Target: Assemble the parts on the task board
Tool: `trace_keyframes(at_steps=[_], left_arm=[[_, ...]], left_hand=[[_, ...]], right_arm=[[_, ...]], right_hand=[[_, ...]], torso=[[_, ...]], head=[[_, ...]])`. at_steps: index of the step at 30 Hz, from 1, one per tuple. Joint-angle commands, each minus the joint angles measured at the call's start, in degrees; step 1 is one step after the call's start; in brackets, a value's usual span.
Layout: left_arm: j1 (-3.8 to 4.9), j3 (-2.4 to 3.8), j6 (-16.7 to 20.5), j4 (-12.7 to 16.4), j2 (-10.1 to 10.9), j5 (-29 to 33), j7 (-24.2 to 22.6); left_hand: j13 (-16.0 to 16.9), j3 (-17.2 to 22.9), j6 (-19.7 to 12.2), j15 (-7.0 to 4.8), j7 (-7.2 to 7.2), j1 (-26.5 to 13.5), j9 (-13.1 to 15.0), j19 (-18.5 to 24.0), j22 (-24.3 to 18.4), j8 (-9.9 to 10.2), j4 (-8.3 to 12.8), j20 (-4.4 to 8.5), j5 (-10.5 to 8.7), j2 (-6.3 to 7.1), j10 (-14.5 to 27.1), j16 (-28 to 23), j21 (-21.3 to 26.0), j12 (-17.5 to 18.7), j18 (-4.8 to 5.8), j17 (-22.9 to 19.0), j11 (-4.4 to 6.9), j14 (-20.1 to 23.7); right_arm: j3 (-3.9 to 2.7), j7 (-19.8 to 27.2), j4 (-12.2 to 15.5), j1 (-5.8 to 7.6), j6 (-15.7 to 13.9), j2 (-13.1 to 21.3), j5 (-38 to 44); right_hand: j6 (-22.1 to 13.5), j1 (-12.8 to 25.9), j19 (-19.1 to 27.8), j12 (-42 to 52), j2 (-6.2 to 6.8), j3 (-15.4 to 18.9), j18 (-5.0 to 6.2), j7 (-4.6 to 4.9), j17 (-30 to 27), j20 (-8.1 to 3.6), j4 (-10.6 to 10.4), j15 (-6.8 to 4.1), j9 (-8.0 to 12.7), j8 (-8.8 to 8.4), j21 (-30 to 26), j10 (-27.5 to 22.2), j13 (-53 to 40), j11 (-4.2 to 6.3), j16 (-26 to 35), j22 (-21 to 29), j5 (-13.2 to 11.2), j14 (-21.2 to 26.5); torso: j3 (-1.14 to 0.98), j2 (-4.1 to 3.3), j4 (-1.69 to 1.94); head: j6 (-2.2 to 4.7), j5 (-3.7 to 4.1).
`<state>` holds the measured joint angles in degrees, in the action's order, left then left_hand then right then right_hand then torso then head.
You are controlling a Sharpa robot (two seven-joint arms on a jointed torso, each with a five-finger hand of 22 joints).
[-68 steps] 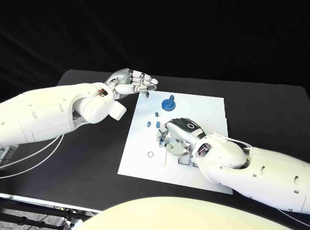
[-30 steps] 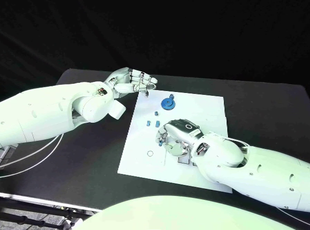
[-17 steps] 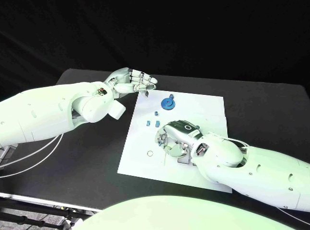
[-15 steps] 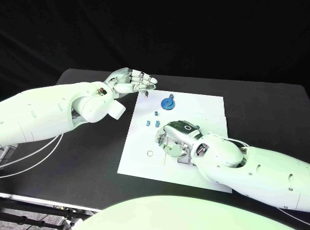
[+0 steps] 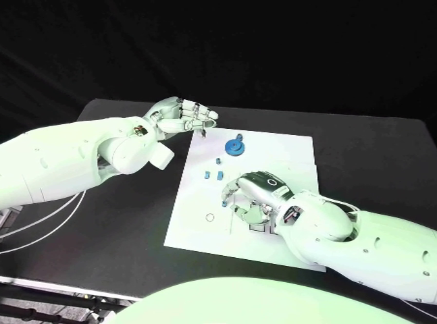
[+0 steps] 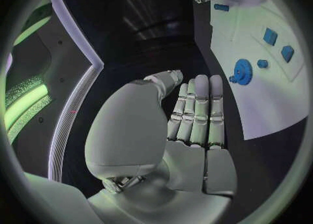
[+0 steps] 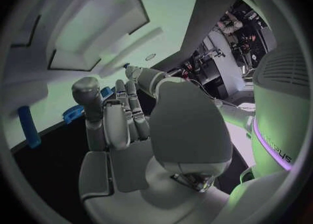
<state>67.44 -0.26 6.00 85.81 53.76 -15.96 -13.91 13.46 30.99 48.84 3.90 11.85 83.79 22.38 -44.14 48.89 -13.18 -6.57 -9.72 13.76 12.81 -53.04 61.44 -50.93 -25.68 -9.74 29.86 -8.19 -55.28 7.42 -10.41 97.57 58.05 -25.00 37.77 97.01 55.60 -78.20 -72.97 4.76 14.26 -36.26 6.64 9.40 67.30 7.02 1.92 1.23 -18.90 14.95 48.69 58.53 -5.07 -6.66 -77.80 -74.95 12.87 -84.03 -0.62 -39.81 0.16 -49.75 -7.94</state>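
Note:
The white task board lies in the middle of the black table. A blue gear sits near its far edge, with small blue parts and two more just nearer. My right hand hangs over the board's middle, fingers pointing down beside a small blue part; nothing shows between its fingers. The right wrist view has this hand over the board's recesses. My left hand hovers at the board's far left corner, fingers curled together and holding nothing. Below it the board's corner is bare.
Bare black table surrounds the board on all sides. In the left wrist view the gear and two square blue parts lie on the board beyond my left fingers.
My right hand has turned slightly and settled a little nearer over the board's middle. The left hand has stayed at the far left corner. The parts have not moved.

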Motion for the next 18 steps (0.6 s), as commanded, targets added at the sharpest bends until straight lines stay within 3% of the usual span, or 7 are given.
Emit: trace_keyframes(at_steps=[1,7,14,17,18], left_arm=[[0.02,0.04,-1.3,0.0,0.0,0.2,0.1],[0.02,0.04,-1.6,-0.1,0.0,0.1,0.2],[0.02,0.04,-1.7,0.0,0.2,0.1,0.0],[0.02,0.04,-1.7,0.1,0.2,0.1,-0.2],[0.02,0.04,-1.7,0.1,0.2,0.1,-0.3]], left_hand=[[-0.1,-0.3,-0.5,0.27,0.02,-0.6,0.0,0.1,-0.1,0.2,-0.1,-0.32,0.26,0.00,0.5,-0.3,0.3,-0.2,-0.73,-0.1,0.05,0.2],[-0.1,-0.3,-0.5,0.27,0.03,-0.5,0.0,0.1,-0.1,0.2,-0.1,-0.32,0.26,-0.04,0.5,-0.3,0.4,-0.3,-0.74,-0.1,0.05,0.2],[-0.1,-0.3,-0.5,0.27,0.04,-0.5,0.0,0.0,-0.1,0.2,-0.1,-0.32,0.25,-0.05,0.6,-0.3,0.4,-0.3,-0.74,-0.1,0.04,0.2],[-0.1,-0.4,-0.5,0.28,0.05,-0.5,0.0,0.0,-0.2,0.2,-0.1,-0.33,0.23,0.01,0.6,-0.3,0.5,-0.3,-0.74,-0.2,0.03,0.2],[-0.1,-0.4,-0.5,0.28,0.05,-0.5,0.0,0.0,-0.2,0.2,-0.1,-0.33,0.23,0.01,0.6,-0.3,0.5,-0.3,-0.74,-0.2,0.03,0.2]], right_arm=[[-0.36,-0.5,1.7,0.38,-2.1,1.4,0.1],[-1.47,-1.3,5.0,1.97,-0.9,5.8,-1.7],[-2.32,-1.8,6.0,5.71,3.7,11.6,-7.0],[-2.45,-1.8,5.0,6.87,5.6,13.3,-8.2],[-2.48,-1.8,4.3,7.22,6.6,13.8,-8.7]], right_hand=[[-0.2,-0.7,0.4,0.3,-0.10,0.2,1.13,-0.09,-0.2,-0.06,0.3,0.28,0.0,-0.20,-0.3,-0.5,0.1,0.03,0.3,-0.3,0.3,-0.4],[-0.1,-0.9,-0.2,1.3,-0.02,0.3,0.91,-0.13,0.5,-0.11,0.5,0.19,0.0,-0.36,1.1,-0.1,0.1,0.13,-0.1,-0.9,0.3,-0.7],[-1.0,0.7,-0.7,2.6,0.61,1.9,0.78,-0.12,1.0,0.00,-0.4,0.25,0.2,-1.25,1.4,-0.4,0.4,0.21,-0.6,-1.0,0.2,-1.1],[-1.1,1.2,-0.4,3.7,0.87,6.5,0.91,-0.32,0.4,0.16,-1.6,0.30,0.2,-1.88,-0.1,-1.9,0.8,0.33,-0.3,-0.1,0.4,-0.8],[-1.2,0.4,-0.5,4.7,0.43,10.1,0.92,-0.65,0.1,0.18,-2.3,0.31,0.3,-2.47,-0.8,-2.6,1.0,0.34,-0.2,0.3,0.6,-0.7]], torso=[[0.06,0.05,-0.06],[0.05,0.05,0.00],[0.18,0.07,-0.10],[0.13,0.05,-0.05],[0.13,0.07,-0.07]], head=[[0.42,0.42],[1.27,1.74],[2.14,3.22],[2.43,3.69],[2.51,3.85]])
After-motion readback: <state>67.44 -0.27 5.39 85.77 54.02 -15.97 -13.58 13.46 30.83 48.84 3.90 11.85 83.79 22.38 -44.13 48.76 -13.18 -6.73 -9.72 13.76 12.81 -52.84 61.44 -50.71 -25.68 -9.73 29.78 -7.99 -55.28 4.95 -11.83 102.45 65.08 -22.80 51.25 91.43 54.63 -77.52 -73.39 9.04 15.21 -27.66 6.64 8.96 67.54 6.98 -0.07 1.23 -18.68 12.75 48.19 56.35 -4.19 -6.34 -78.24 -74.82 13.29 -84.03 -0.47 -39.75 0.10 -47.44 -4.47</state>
